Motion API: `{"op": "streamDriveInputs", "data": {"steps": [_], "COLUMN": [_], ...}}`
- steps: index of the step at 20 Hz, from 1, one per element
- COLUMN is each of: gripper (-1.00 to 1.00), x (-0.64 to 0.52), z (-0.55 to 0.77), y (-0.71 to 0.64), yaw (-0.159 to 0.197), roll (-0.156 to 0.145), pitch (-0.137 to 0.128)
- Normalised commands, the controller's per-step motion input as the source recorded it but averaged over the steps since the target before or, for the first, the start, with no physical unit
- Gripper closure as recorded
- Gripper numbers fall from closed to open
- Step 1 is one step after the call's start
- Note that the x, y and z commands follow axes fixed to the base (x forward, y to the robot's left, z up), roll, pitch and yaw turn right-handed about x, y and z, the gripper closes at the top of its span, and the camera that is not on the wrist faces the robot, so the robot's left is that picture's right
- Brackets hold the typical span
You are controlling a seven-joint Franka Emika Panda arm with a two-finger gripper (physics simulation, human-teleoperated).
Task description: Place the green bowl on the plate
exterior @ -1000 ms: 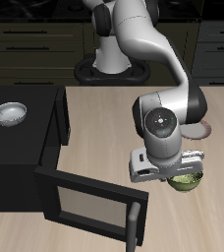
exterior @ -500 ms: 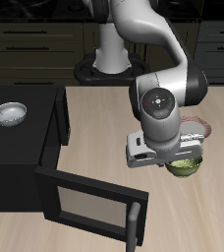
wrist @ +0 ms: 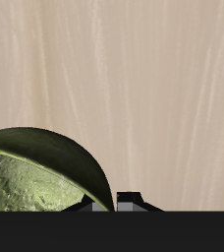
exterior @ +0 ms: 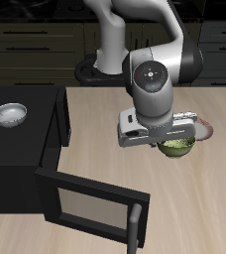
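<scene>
Since the earlier frames the arm had carried the bowl (exterior: 177, 149) back from near the table's front edge toward the plate (exterior: 206, 130), and the gripper (exterior: 174, 142) had risen with it. In the exterior view the bowl hung under the gripper body, clear of the table (exterior: 105, 109), at about 8 o'clock from the plate and partly over its rim. The right part of the plate, with its pink-red edge, showed past the arm; the left part was hidden.

The wrist view showed the bowl (wrist: 40, 172) close up, its olive outside and mottled yellow-green inside filling one corner, with a dark fingertip (wrist: 130, 201) just beside its rim and bare tabletop (wrist: 134, 79) beyond. The fingers appeared closed on the bowl's rim, holding it aloft; how wide they stood could not be judged.

At 9 o'clock from the arm, a grey metallic bowl (exterior: 10, 115) sat on top of a black cabinet (exterior: 41, 139) whose door (exterior: 90, 205) hung open toward the front edge.
</scene>
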Motion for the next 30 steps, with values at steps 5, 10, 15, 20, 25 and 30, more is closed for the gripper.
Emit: {"op": "streamDriveInputs", "data": {"steps": [5, 10, 15, 20, 25, 30], "gripper": [1.00, 1.00, 1.00, 1.00, 1.00, 1.00], "x": [-0.29, -0.48, -0.39, -0.52, -0.32, -0.34], "z": [0.03, 0.11, 0.03, 0.02, -0.04, -0.08], "y": [-0.12, 0.01, 0.15, 0.32, 0.32, 0.47], "yaw": [0.004, 0.002, 0.013, 0.006, 0.018, 0.012], "roll": [-0.030, -0.024, 0.019, 0.011, 0.025, 0.078], "pitch": [-0.027, -0.033, -0.014, -0.015, 0.005, 0.014]}}
